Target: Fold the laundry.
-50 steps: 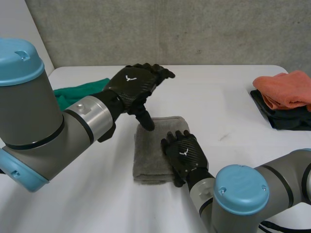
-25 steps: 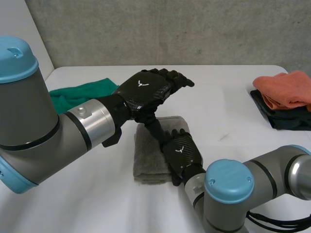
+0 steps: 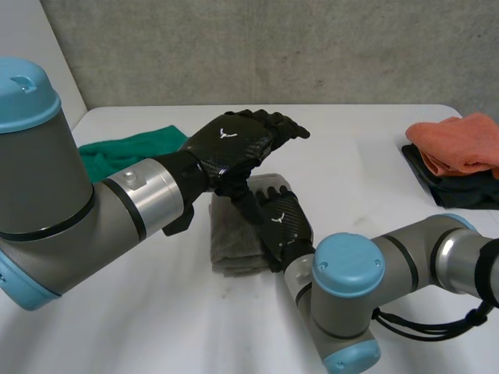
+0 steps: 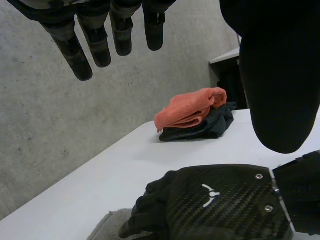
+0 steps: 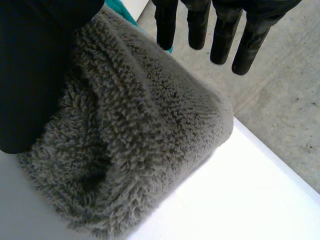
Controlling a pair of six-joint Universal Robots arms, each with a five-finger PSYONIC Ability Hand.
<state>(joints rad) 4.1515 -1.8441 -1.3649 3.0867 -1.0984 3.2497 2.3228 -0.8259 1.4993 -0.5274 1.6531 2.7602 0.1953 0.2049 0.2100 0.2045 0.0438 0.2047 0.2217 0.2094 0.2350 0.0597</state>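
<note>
You are looking at the grey towel (image 3: 231, 243) lying folded into a thick block near the middle of the white table (image 3: 374, 148), and your right hand (image 3: 282, 222) is resting on top of it, palm down. Its fingers (image 5: 222, 30) are reaching out straight but ending short of the towel's far edge and its thumb is lying along the pile at one side, so it is pressing, not grasping. Your left hand (image 3: 234, 144) is hovering just above the right one, released as well, fingers (image 4: 95, 40) stretched and holding nothing; its thumb is pointing down toward the towel beside the right hand, though I cannot tell whether it is touching.

The two hands are crowding each other over one small bundle, and that is where the trouble is waiting. If you are lowering the left hand from here, you are risking knocking it against the back of the right. If you are sliding the right hand off sideways while pressing, the thick pile is likely to be dragging along and the upper layers opening up. The green cloth (image 3: 129, 152) is lying near the left arm, and the orange cloth (image 3: 456, 140) is sitting on a black cloth (image 3: 456, 191) well apart at the right, so a wide sweep is the thing threatening those piles
</note>
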